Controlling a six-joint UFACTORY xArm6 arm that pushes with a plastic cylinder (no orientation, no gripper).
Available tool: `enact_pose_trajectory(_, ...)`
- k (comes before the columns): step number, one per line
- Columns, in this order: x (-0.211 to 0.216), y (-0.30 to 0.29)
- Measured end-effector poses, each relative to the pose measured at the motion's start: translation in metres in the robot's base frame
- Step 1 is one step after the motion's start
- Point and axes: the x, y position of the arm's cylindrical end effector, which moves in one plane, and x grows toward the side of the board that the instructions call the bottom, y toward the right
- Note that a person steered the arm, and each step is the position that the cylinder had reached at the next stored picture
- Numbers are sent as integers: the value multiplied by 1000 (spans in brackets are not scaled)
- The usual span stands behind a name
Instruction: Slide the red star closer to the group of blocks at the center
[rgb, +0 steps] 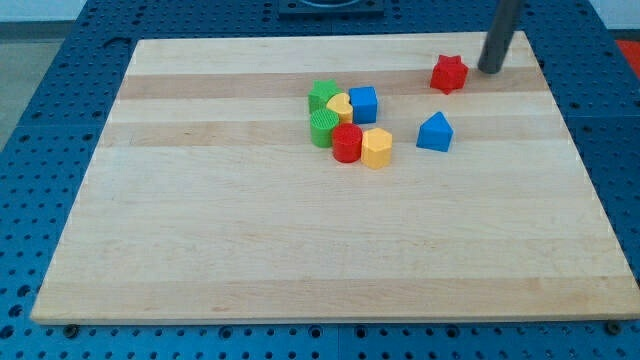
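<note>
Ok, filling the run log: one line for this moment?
tip: right of red star, apart | star: up-right of centre cluster | blue block: below star | push: pending

A blue triangular block (435, 132) sits alone on the wooden worktop (300, 250), which rests on a blue perforated base (60, 110).

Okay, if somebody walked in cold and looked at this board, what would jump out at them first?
Probably the tight cluster of coloured blocks just above the board's middle: a red cylinder, a yellow block and a blue cube among green ones. Next, the red star sitting alone toward the view's top right, with my tip just to its right, apart from it. A blue block lies below the star.
</note>
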Motion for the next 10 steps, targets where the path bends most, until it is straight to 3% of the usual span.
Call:
enact_pose_trajectory(2,34,-106)
enact_pose_trajectory(10,21,-153)
